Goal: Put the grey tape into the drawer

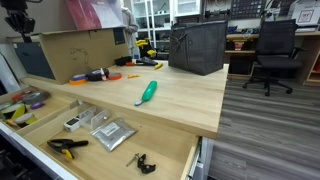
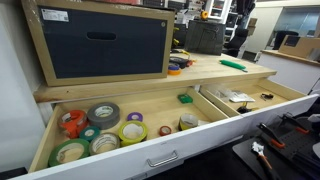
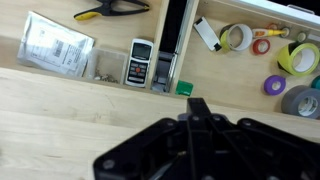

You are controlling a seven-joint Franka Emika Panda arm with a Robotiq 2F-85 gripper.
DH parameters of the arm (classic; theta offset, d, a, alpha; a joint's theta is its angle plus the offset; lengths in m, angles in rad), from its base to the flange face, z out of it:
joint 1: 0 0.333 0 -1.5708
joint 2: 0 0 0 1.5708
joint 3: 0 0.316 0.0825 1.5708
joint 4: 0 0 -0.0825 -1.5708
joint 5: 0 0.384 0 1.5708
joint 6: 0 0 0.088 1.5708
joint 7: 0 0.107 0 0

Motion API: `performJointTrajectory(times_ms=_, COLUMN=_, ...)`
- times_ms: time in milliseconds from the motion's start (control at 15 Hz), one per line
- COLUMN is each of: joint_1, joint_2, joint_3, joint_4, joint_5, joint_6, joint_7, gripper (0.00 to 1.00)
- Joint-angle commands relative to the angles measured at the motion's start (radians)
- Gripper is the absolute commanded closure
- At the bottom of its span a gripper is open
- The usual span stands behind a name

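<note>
The grey tape [image 2: 103,114] lies flat among other rolls in the drawer [image 2: 150,118], which stands pulled open. The wrist view shows the grey tape [image 3: 299,101] at the right edge, on the floor of the same drawer [image 3: 240,70], next to a yellow roll [image 3: 301,57], a red one [image 3: 262,45] and a purple one [image 3: 273,85]. My gripper [image 3: 198,104] is shut with nothing in it. It hovers over the wooden table top just in front of the drawers, to the left of the tape.
A wider open drawer [image 3: 100,60] holds a silver packet [image 3: 57,45], a meter [image 3: 140,62] and a black-yellow clamp [image 3: 110,10]. On the table top are a green-handled tool [image 1: 147,92], a cardboard box [image 1: 75,55] and a black bag [image 1: 197,47]. An office chair [image 1: 272,50] stands behind.
</note>
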Motion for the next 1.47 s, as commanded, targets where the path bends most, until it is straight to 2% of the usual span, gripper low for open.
performJointTrajectory(times_ms=0, joint_1=0.011, joint_2=-0.012, joint_3=0.024, joint_4=-0.064, joint_5=0.005, joint_6=0.044, joint_7=0.006, gripper=0.73)
performJointTrajectory(times_ms=67, joint_1=0.035, joint_2=-0.027, joint_3=0.047, joint_4=-0.136, joint_5=0.031, joint_6=0.078, joint_7=0.008, gripper=0.68)
performJointTrajectory(times_ms=200, joint_1=0.082, joint_2=-0.037, joint_3=0.081, joint_4=-0.201, joint_5=0.079, joint_6=0.096, joint_7=-0.055, gripper=0.53)
performJointTrajectory(times_ms=400, joint_1=0.178, joint_2=-0.045, joint_3=0.169, joint_4=-0.292, joint_5=0.14, joint_6=0.18, joint_7=-0.093, gripper=0.31)
performJointTrajectory(times_ms=533, joint_1=0.248, joint_2=-0.061, joint_3=0.239, joint_4=-0.33, joint_5=0.197, joint_6=0.288, joint_7=-0.043, gripper=0.16)
performJointTrajectory(times_ms=600, joint_1=0.258, joint_2=-0.087, joint_3=0.241, joint_4=-0.342, joint_5=0.257, joint_6=0.35, joint_7=-0.012, gripper=0.07)
performJointTrajectory(times_ms=667, joint_1=0.252, joint_2=-0.124, joint_3=0.224, joint_4=-0.347, joint_5=0.272, joint_6=0.355, joint_7=-0.009, gripper=0.01)
performJointTrajectory(times_ms=733, joint_1=0.252, joint_2=-0.163, joint_3=0.205, joint_4=-0.353, joint_5=0.293, joint_6=0.361, joint_7=-0.012, gripper=0.0)
performJointTrajectory(times_ms=1067, joint_1=0.18, joint_2=-0.3, joint_3=0.046, joint_4=-0.289, joint_5=0.302, joint_6=0.342, joint_7=-0.024, gripper=0.0)
performJointTrajectory(times_ms=1267, joint_1=0.109, joint_2=-0.326, joint_3=-0.056, joint_4=-0.224, joint_5=0.291, joint_6=0.375, joint_7=-0.04, gripper=0.0)
performJointTrajectory(times_ms=1400, joint_1=0.074, joint_2=-0.307, joint_3=-0.098, joint_4=-0.182, joint_5=0.299, joint_6=0.407, joint_7=-0.041, gripper=0.0)
